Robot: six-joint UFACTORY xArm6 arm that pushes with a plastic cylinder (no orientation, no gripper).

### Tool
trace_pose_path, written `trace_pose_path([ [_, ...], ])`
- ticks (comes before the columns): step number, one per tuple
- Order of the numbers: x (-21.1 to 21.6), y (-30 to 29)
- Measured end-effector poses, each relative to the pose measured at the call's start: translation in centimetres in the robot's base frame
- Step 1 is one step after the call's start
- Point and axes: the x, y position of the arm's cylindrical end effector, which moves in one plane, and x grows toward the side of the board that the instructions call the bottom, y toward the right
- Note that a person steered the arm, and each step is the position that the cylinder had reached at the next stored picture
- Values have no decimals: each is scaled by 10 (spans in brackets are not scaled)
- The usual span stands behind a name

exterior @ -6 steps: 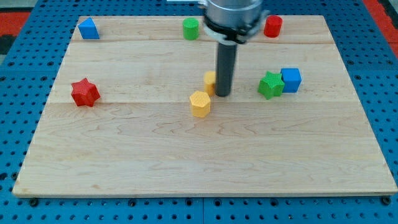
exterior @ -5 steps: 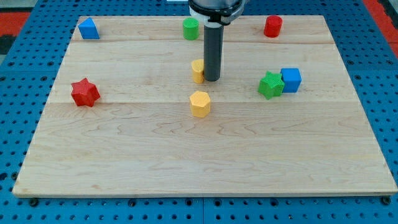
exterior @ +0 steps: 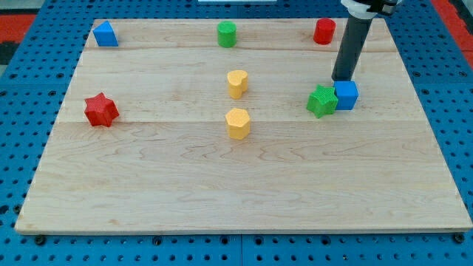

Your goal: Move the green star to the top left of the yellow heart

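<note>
The green star (exterior: 322, 100) lies at the view's right of the wooden board (exterior: 148, 185), touching the blue cube (exterior: 346, 94) on its right. The yellow heart (exterior: 236, 83) sits near the board's middle, well to the left of the star. My tip (exterior: 343, 78) stands just above the blue cube and up-right of the green star, close to both; contact with either cannot be told.
A yellow hexagonal block (exterior: 238, 123) lies below the heart. A green cylinder (exterior: 227, 34) and a red cylinder (exterior: 324, 31) sit near the top edge. A blue wedge-like block (exterior: 105, 34) is at top left, a red star (exterior: 100, 110) at the left.
My tip has moved from beside the yellow heart to the right, to just above the blue cube. The heart was pushed up and left earlier and now lies uncovered.
</note>
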Motion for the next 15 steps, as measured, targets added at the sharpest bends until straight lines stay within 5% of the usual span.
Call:
trace_pose_path([
  [3, 0, -3],
  [9, 96, -39],
  [11, 42, -40],
  [14, 35, -51],
  [15, 88, -87],
])
